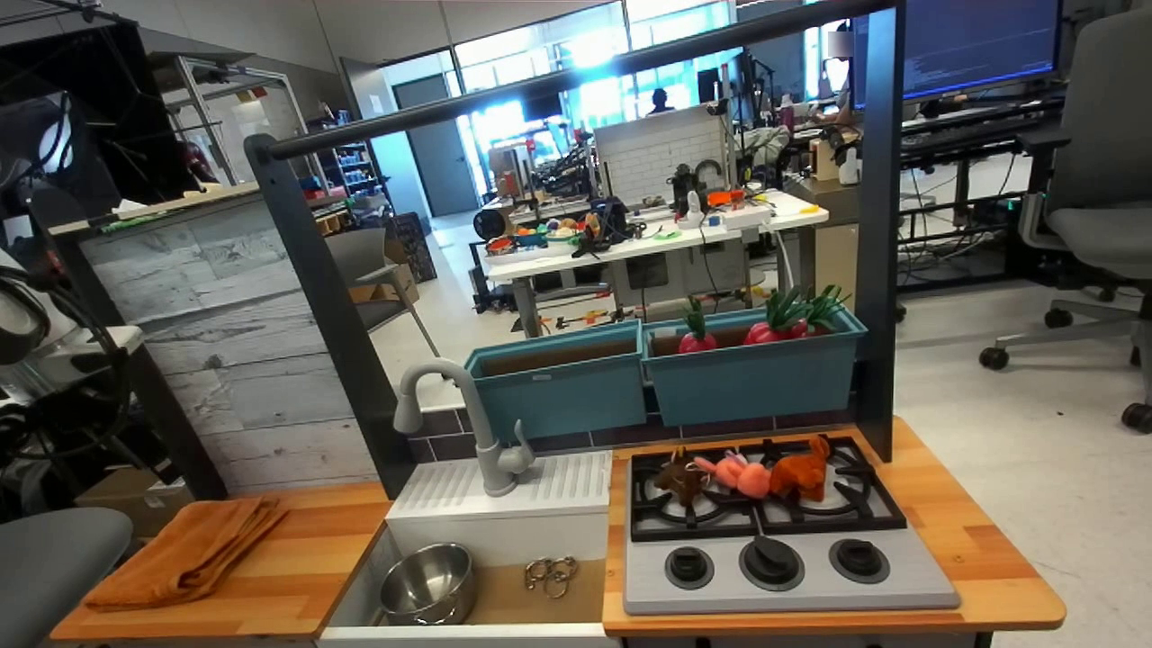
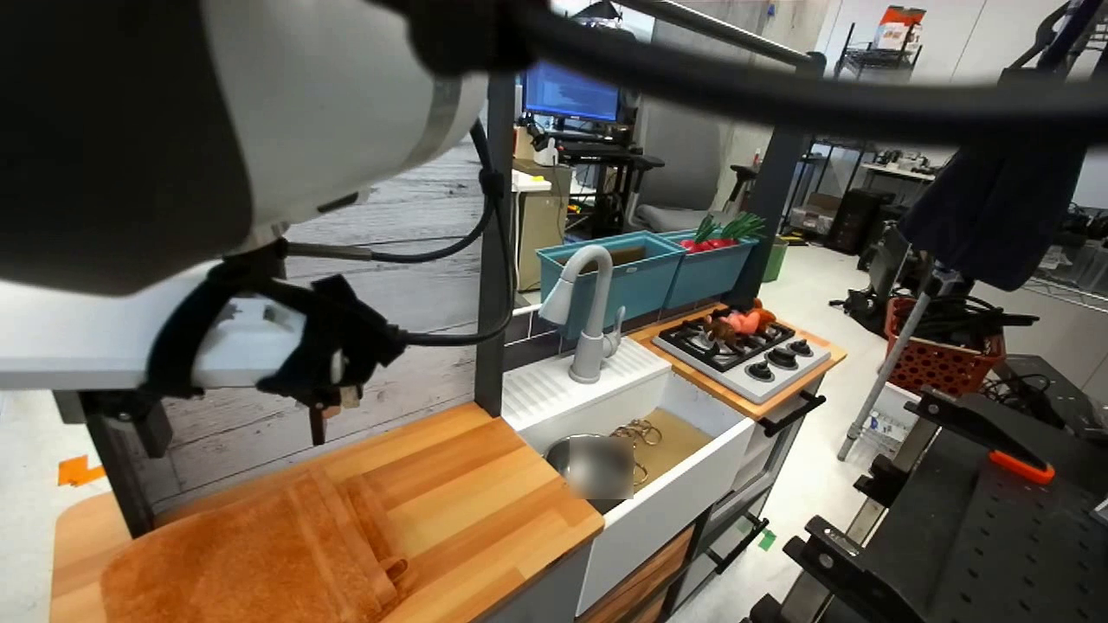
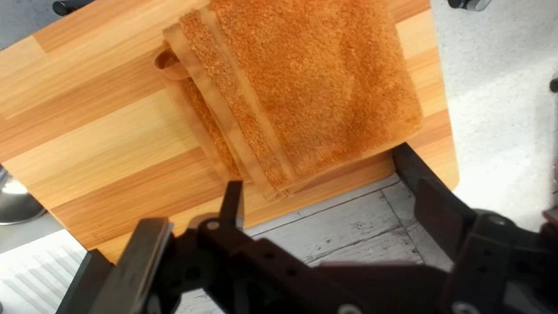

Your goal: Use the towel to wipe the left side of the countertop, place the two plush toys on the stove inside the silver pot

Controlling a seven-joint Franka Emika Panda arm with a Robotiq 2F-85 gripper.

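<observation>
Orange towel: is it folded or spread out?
Folded: in the wrist view, the orange towel shows layered, offset edges, one curling into a loop.

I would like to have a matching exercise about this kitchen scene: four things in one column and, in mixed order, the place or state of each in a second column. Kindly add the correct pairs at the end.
Column one
1. towel
2. silver pot
3. plush toys
4. tool

Column two
a. on top of the stove
b. open and holding nothing
c. folded on the wooden countertop
d. inside the white sink

Right pairs: 1-c, 2-d, 3-a, 4-b
</observation>
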